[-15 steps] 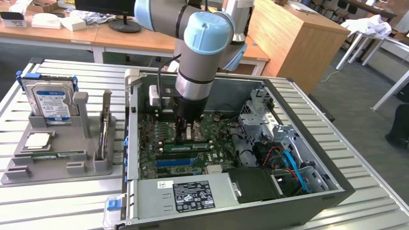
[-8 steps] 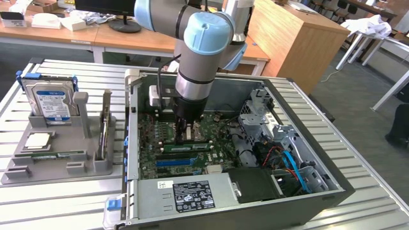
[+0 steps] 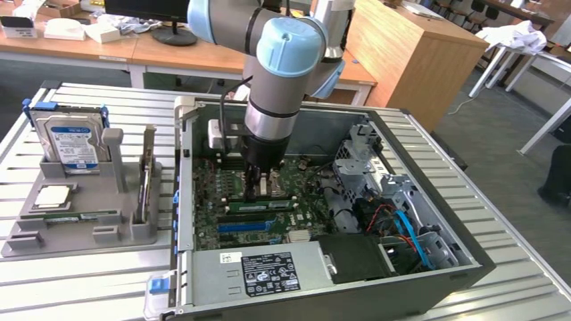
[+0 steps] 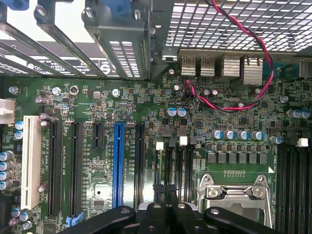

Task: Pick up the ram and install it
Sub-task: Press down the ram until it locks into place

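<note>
The arm is reaching straight down into the open computer case (image 3: 464,264), and its gripper (image 3: 264,189) sits low over the motherboard (image 3: 234,221), fingers drawn together in a closed pinch. In the exterior view the fingertips meet right at the top edge of the ram (image 3: 267,203), a thin green stick lying along the slots just below the gripper. Whether the stick is pressed fully home cannot be told from here.

From the wrist view, the black fingers (image 4: 168,214) sit tight together over the board, with the silver processor socket (image 4: 236,195) just beside them and a blue expansion slot (image 4: 118,163) on the other side. A red and black wire (image 4: 253,58) loops across the board farther off.

Out on the slatted table (image 3: 71,281), at the exterior view's left, a grey parts holder (image 3: 80,214) stands close beside the case. A silver hard drive (image 3: 73,140) with its blue-and-white label stands upright at the far end of the holder. The power supply (image 3: 259,271) fills the near edge of the case.
</note>
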`<state>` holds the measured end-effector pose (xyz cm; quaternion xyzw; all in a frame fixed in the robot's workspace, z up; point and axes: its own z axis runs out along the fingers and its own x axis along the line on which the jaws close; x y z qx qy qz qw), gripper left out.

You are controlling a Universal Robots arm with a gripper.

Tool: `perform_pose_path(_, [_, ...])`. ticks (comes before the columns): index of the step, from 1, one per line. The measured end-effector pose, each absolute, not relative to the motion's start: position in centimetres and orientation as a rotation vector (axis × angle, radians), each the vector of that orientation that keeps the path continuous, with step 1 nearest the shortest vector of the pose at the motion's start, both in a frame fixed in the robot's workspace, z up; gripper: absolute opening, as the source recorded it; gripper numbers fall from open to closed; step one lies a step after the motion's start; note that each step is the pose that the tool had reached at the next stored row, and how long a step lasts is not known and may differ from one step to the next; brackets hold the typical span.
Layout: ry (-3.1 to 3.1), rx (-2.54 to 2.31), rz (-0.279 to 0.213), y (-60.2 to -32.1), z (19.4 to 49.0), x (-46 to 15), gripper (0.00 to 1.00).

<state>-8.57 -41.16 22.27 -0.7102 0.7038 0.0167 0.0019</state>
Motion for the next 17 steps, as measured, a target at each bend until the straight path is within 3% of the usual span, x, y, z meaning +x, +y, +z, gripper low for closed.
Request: perform_pose_path(17, [2.208,-2.228,0.052,-41.2,26.1,-8.6,0.10])
